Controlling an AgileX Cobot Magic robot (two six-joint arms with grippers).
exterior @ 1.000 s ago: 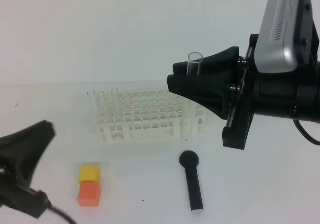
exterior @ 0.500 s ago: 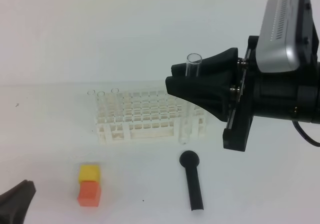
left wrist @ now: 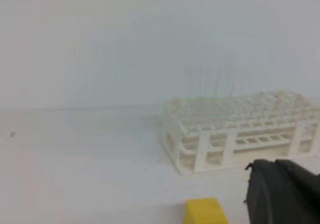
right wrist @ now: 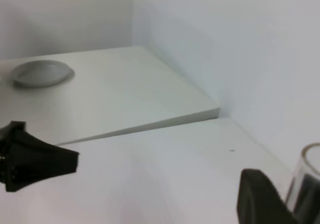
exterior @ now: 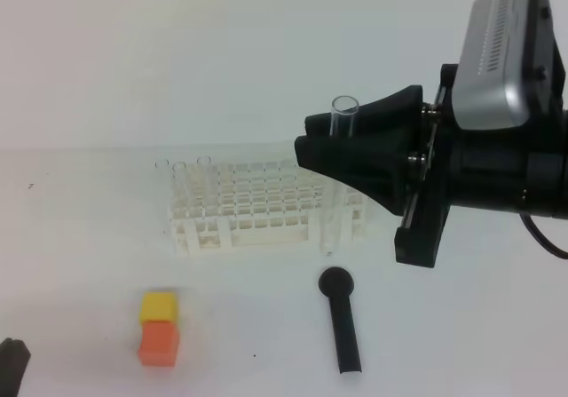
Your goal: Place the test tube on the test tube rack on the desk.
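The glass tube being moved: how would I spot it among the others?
Find the white test tube rack mid-desk. At its right end the right end effector grips the test tube. Unlike the tubes standing at the rack's left end, its open rim pokes above black fingers.

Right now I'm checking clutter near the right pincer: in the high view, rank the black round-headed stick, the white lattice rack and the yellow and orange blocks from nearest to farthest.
1. Black round-headed stick, just below-left of the right pincer.
2. White lattice rack, left of it.
3. Yellow and orange blocks, far lower left.

The stick and rack are close to call; depth is uncertain.

Plain white wall [exterior: 222, 51], soft even light, a low white ledge [right wrist: 125, 93] along it.
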